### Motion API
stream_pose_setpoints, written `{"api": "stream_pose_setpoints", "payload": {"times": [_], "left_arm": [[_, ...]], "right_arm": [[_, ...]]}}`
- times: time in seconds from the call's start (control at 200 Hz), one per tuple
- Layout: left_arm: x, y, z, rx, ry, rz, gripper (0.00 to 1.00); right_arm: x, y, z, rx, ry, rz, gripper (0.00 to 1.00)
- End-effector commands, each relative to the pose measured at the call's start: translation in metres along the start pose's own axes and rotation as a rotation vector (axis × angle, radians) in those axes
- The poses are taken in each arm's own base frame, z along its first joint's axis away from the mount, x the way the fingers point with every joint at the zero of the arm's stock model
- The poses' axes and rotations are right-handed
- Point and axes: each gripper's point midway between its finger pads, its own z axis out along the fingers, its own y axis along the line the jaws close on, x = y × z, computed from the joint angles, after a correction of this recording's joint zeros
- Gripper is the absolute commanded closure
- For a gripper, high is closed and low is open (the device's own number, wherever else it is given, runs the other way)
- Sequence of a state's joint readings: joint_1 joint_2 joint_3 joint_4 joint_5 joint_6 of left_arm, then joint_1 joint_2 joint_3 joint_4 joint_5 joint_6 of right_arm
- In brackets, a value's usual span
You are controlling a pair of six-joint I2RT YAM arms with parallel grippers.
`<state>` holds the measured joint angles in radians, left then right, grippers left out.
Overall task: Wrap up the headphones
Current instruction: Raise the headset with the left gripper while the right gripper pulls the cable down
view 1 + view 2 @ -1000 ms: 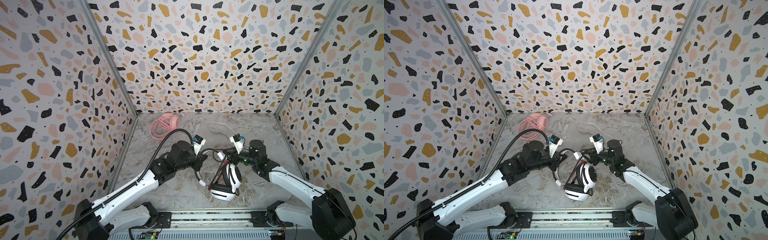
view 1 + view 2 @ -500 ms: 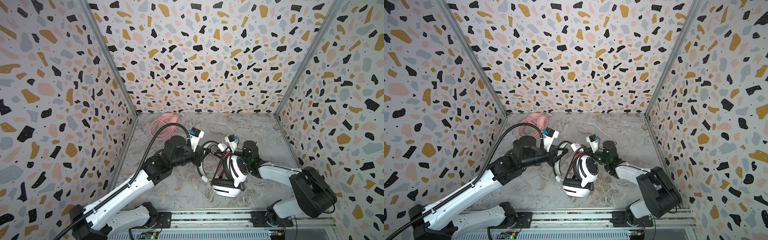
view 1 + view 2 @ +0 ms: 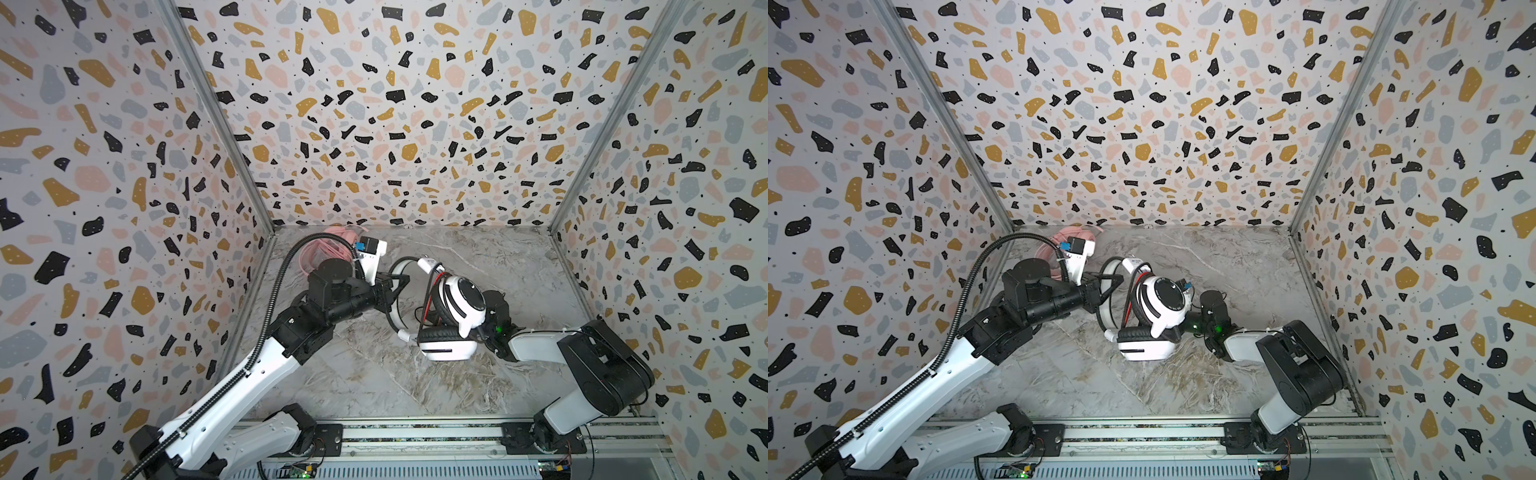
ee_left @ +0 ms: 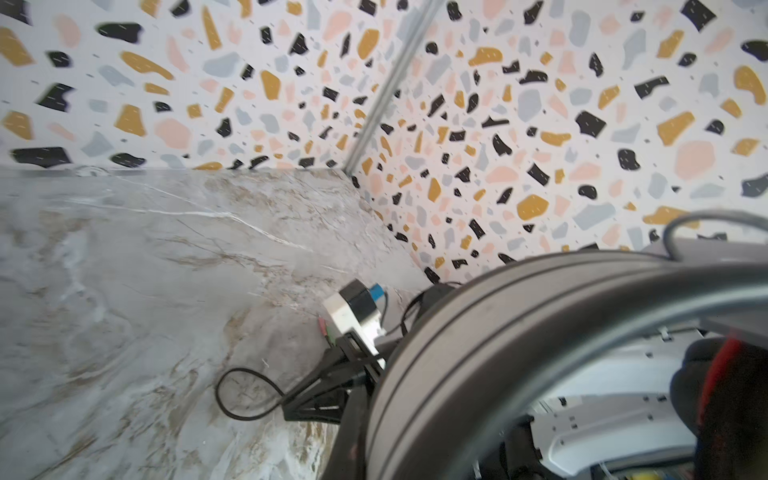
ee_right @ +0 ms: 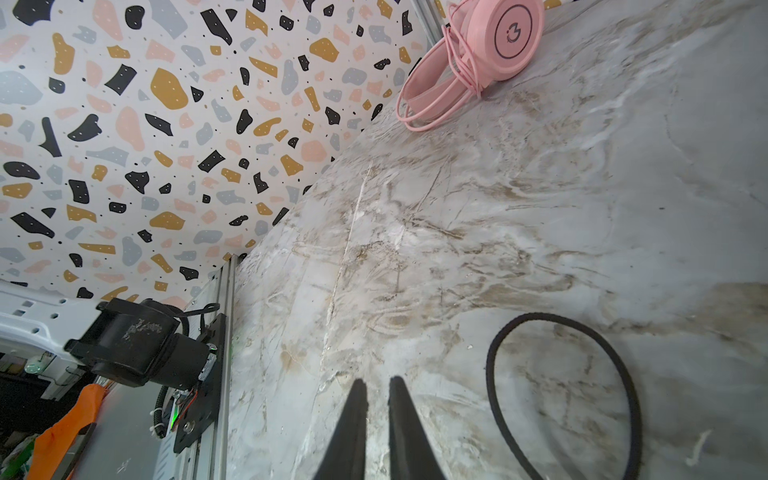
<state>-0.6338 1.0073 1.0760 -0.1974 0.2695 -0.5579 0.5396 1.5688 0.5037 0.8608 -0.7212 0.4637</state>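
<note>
The white headphones (image 3: pixel 463 301) (image 3: pixel 1163 303) with black stripes hang tilted above the floor. Their black-and-red cable (image 3: pixel 428 295) crosses between the cups. My left gripper (image 3: pixel 394 283) (image 3: pixel 1105 286) is shut on their headband (image 4: pixel 457 332), which fills the lower right of the left wrist view. My right gripper (image 5: pixel 376 386) (image 4: pixel 287 409) lies low by the floor, behind the upper cup in both top views. Its fingers stand almost together with nothing between them. A black loop of cable (image 5: pixel 536 316) (image 4: pixel 232 405) hangs in the air beside it. The pink headphones (image 5: pixel 498 37) (image 3: pixel 328 253) rest in the back left corner, cable wound round them.
Terrazzo-patterned walls (image 3: pixel 395 124) close in the marble floor (image 3: pixel 374 374) on three sides. A metal rail (image 3: pixel 415 432) with both arm bases runs along the front. The right arm's elbow (image 3: pixel 598 365) is folded low near the right wall.
The left gripper has carried the white headphones up and toward the back. The right arm has folded down low and its jaws have closed in, ending behind the upper cup.
</note>
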Motion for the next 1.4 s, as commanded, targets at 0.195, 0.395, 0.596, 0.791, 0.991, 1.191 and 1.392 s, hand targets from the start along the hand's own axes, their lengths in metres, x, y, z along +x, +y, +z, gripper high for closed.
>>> {"api": "stream_pose_setpoints", "payload": {"times": [0.195,0.395,0.596,0.791,0.991,1.191,1.392], "left_arm": [[-0.092,0.046,-0.051,-0.193,-0.42,-0.221,1.0],[-0.091,0.111,-0.069,-0.396,-0.531,-0.378,1.0],[-0.082,0.163,-0.099,-0.65,-0.643,-0.456,1.0],[-0.068,0.199,-0.132,-0.927,-0.719,-0.467,1.0],[-0.052,0.216,-0.134,-1.035,-0.678,-0.388,1.0],[-0.027,0.233,-0.134,-1.113,-0.645,-0.372,1.0],[-0.025,0.228,-0.118,-1.128,-0.613,-0.32,1.0]], "right_arm": [[0.038,0.004,0.001,0.146,0.107,-0.031,0.99],[0.048,0.015,-0.017,0.22,0.136,-0.053,1.0],[0.05,0.038,-0.034,0.271,0.168,-0.114,1.0],[0.038,0.058,-0.052,0.352,0.179,-0.196,1.0],[0.022,0.085,-0.059,0.341,0.196,-0.247,1.0],[0.018,0.107,-0.051,0.323,0.267,-0.303,1.0],[0.029,0.137,-0.027,0.29,0.367,-0.4,0.99]]}}
